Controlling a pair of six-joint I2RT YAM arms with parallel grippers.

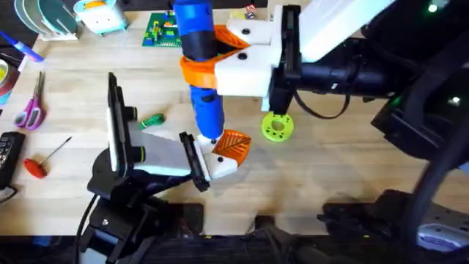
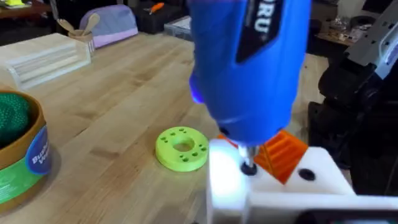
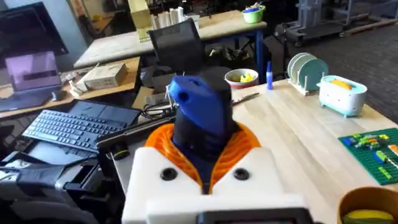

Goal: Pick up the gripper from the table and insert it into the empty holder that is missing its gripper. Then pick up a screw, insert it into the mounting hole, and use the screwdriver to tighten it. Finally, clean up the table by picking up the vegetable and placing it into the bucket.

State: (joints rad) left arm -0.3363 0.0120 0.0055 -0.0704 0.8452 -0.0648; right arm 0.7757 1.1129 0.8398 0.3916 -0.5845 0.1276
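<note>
The right gripper is clamped on the screwdriver, held upright with its bit on the holder, which carries the orange gripper. Whether the left arm's jaws are apart cannot be told. Judged rigid but smooth-bodied, the screwdriver is best gripped mid-barrel; the vegetable, left of the holder, looks light and floppy.

Robotics lab / workshop. Light wood tabletop with hand tools: red-handled screwdriver, scissors. Behind it, more workbenches with a keyboard, a monitor, a cardboard box. Grey carpet, metal racks farther back.
</note>
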